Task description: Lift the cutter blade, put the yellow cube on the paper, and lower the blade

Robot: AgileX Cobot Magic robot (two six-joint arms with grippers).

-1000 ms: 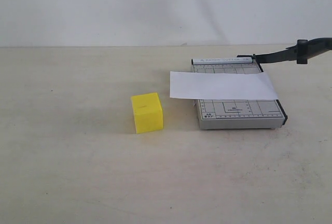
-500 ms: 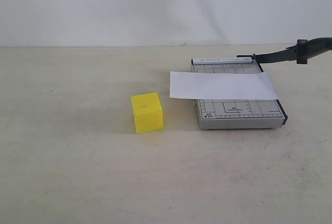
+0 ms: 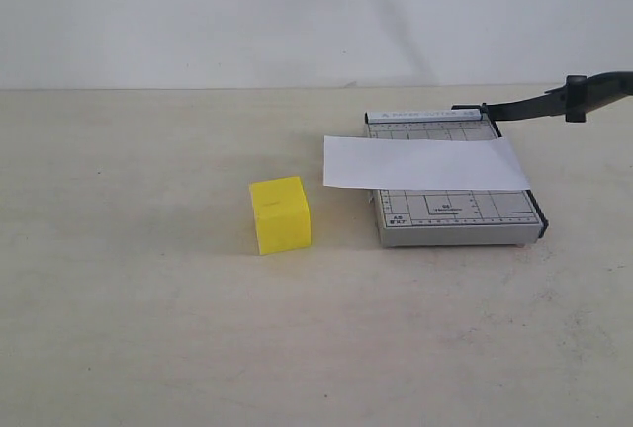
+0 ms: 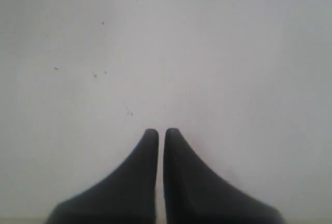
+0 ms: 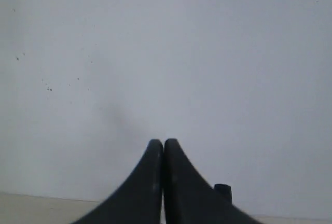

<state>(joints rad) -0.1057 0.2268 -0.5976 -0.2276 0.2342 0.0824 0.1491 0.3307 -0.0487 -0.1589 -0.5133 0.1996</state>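
Saw cutter blade (image 3: 539,103) up by the right edge of the table (image 3: 148,348), yellow cube (image 3: 280,214) mid-table, off the paper (image 3: 425,163). Saw left gripper (image 4: 161,133) and right gripper (image 5: 163,143) pinched closed, empty. Needed a wide, straight grab.

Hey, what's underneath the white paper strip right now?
The grey cutter board lies under most of the paper; its left end sticks out past the board over the table. The board's markings beneath the strip are covered.
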